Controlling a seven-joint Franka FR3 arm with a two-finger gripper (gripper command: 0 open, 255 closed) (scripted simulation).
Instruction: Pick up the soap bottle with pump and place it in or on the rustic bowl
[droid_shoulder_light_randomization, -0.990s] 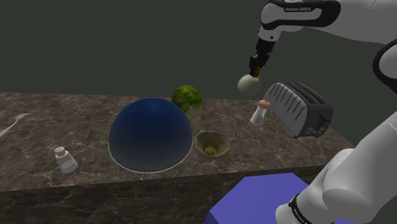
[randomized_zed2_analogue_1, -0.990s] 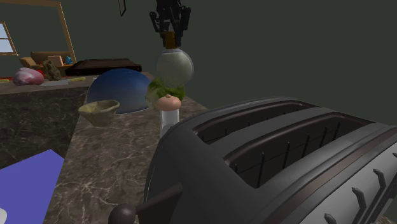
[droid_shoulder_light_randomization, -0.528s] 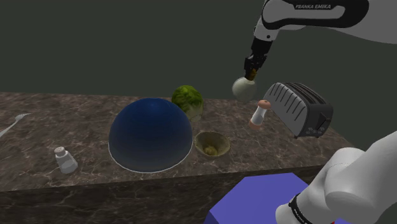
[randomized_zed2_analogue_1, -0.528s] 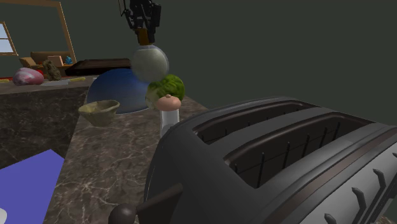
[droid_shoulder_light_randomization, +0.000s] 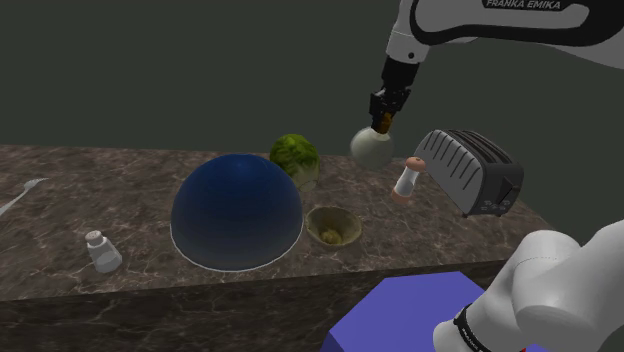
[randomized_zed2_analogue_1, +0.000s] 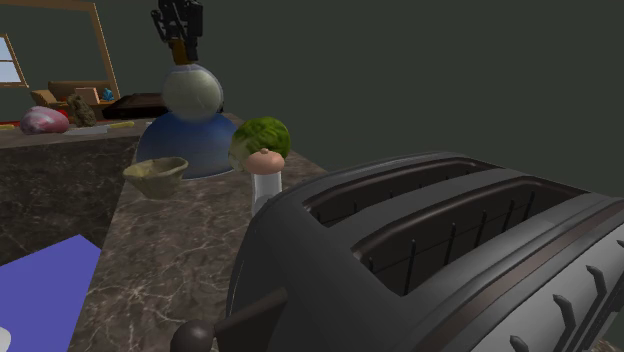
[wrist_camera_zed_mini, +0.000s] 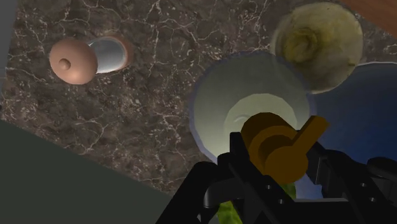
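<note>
The soap bottle (droid_shoulder_light_randomization: 370, 146) is a round pale body with a brown pump on top. It hangs in the air above the counter, with my gripper (droid_shoulder_light_randomization: 384, 116) shut on the pump neck. In the second exterior view the bottle (randomized_zed2_analogue_1: 191, 91) hangs under the gripper (randomized_zed2_analogue_1: 180, 44), in front of the blue dome. The wrist view looks down past the gripper (wrist_camera_zed_mini: 275, 170) and pump (wrist_camera_zed_mini: 280, 144) onto the bottle (wrist_camera_zed_mini: 222, 105). The rustic bowl (droid_shoulder_light_randomization: 333, 226), olive and rough, stands on the counter lower and to the shoulder view's left of the bottle; it also shows as bowl (randomized_zed2_analogue_1: 155, 176) and bowl (wrist_camera_zed_mini: 317, 44).
A big blue dome (droid_shoulder_light_randomization: 237, 212) lies left of the bowl, with a lettuce head (droid_shoulder_light_randomization: 294, 155) behind it. A pink-capped shaker (droid_shoulder_light_randomization: 407, 178) and a dark toaster (droid_shoulder_light_randomization: 472, 172) stand to the right. A small white shaker (droid_shoulder_light_randomization: 101, 251) and a fork (droid_shoulder_light_randomization: 20, 194) lie far left.
The gripper has carried the bottle toward the shoulder view's left and slightly lower, away from the toaster and nearer the bowl. The grip stays the same.
</note>
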